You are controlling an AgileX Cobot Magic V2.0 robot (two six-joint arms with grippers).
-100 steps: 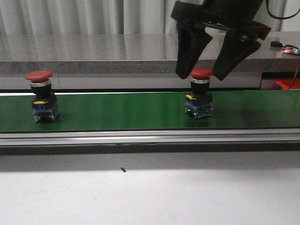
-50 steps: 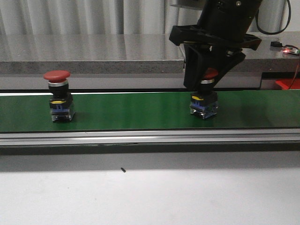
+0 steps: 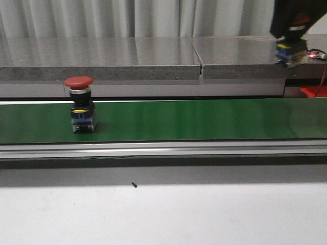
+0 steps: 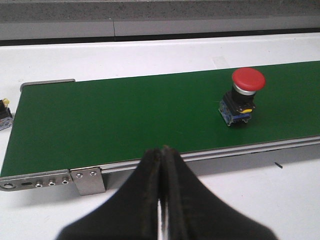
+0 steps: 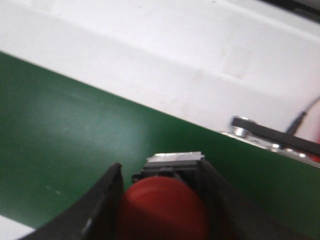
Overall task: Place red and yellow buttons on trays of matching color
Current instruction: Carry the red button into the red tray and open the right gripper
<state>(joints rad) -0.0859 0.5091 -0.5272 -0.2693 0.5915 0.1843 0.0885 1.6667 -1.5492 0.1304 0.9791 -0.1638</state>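
Buttons of rigid plastic and metal are judged light but top-heavy. One red button [image 5: 165, 210] is clamped by its mushroom cap in the right gripper [image 3: 292, 23], lifted at about two o'clock of the front view. A second red button [image 3: 80, 103] stands on the green belt [image 3: 204, 120] toward nine o'clock; a grasp under its cap seems best. The left gripper [image 4: 161, 165] is pressed shut on nothing.

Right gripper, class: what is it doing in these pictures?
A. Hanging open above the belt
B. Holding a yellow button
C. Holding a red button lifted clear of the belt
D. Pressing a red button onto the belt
C: the right gripper is shut on a red button, high at the front view's top right, clear of the green belt.
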